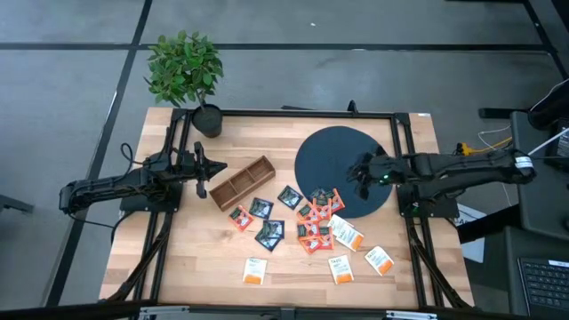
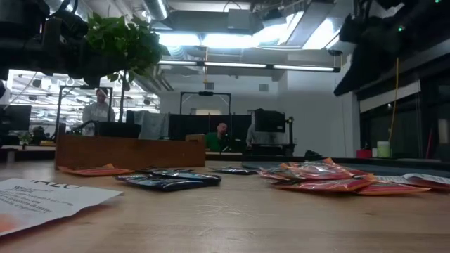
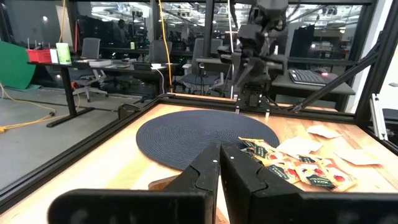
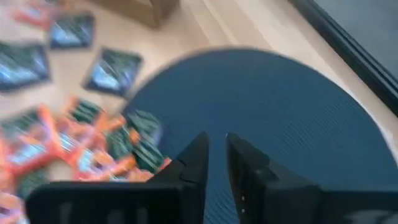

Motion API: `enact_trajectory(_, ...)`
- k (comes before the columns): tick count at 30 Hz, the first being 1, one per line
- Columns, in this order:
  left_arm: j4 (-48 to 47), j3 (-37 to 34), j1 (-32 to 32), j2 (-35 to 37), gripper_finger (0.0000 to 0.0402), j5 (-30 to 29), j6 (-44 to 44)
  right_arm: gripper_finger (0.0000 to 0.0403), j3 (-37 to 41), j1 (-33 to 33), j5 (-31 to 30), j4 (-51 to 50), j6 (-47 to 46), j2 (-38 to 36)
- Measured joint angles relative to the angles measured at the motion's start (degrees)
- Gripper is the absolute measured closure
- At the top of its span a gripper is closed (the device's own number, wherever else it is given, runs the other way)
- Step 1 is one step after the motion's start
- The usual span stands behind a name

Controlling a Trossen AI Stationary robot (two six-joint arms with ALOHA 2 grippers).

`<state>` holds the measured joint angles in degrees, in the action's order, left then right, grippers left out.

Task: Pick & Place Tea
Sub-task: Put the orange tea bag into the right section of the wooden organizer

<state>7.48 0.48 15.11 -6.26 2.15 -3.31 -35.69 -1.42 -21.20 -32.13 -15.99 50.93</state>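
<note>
Dark woven mat point(image 1: 342, 169) fills most of my right wrist feed, and the right gripper point(image 1: 360, 173) hangs over it with its fingers point(image 4: 194, 158) a narrow gap apart and nothing between them. From above I see that arm reaching in from the right side, its gripper over the middle of the mat. The tea sachets point(image 1: 316, 222) lie loose on the wooden table point(image 1: 196, 258), a few of them lapping over the mat's edge; the red-orange cluster sits at the mat's near edge, dark ones point(image 1: 269, 234) spread toward the middle, and white ones with an orange band point(image 1: 256, 270) lie nearest the front. At table height I see the red ones point(image 2: 320, 176) in a low heap. The left gripper point(image 1: 213, 169) waits by the end of the wooden divided box point(image 1: 242, 182), fingers point(image 3: 208, 171) pressed together, empty. A potted plant point(image 1: 185, 71) stands at the back left corner.
</note>
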Motion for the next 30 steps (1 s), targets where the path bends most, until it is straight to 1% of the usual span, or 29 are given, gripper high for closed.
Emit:
enact_trajectory(6,-0.01,-0.01,0.00,0.01,0.0391,0.00,-0.01,0.0253,-1.78,-1.95,0.46,-0.21,-1.61,8.64)
enact_trajectory(8,-0.01,-0.01,0.00,0.01,0.0391,0.00,0.01,0.0234,-2.24,-2.05,3.47,-0.13,-1.70,11.21)
enact_trajectory(11,0.01,0.01,0.00,0.02,0.0389,0.00,0.02,0.0217,-2.40,-1.16,9.38,1.52,-2.46,14.75)
enact_trajectory(17,-0.01,-0.01,0.00,0.01,0.0391,0.00,0.00,0.0213,-2.42,2.69,17.38,5.62,-3.00,20.37)
enact_trajectory(23,0.00,-0.01,0.00,0.00,0.0389,0.00,0.02,0.0212,-2.42,7.43,28.76,8.87,-1.73,23.52)
enact_trajectory(28,-0.01,0.00,-0.01,0.01,0.0391,0.00,0.02,0.0212,-2.42,11.38,30.43,8.41,-1.27,24.58)
enact_trajectory(30,-0.01,0.01,0.00,0.02,0.0390,0.00,-0.01,0.0212,-2.42,12.96,32.65,8.41,-0.45,25.25)
